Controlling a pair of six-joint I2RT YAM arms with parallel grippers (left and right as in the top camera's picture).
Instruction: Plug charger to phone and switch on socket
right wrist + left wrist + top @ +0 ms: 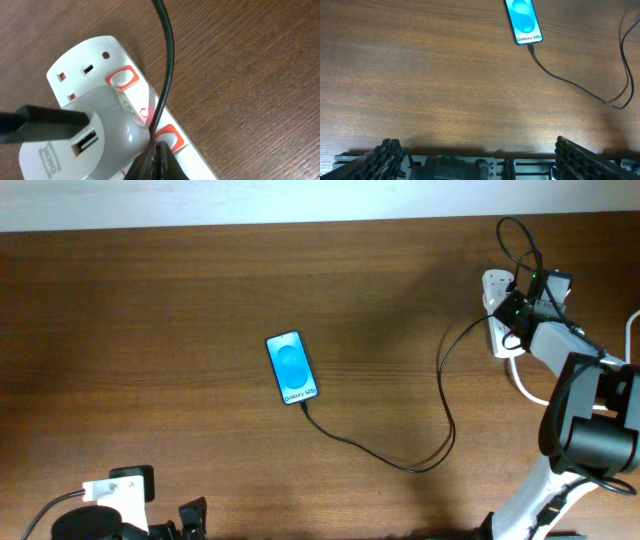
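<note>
Adapter (110, 115) sits in the socket (97, 47); my right jaws, pinched together empty, touch its switch; left jaws gape, empty.

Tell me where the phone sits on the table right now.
In the overhead view the phone lies screen-up near the middle of the table, far left of the socket at the right edge, with the charger cable meeting its near end.

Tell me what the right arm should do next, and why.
Probably press the right gripper down on the red-rimmed switch beside the adapter: its shut tips sit right at that switch, and the charger already seems plugged into the phone.
</note>
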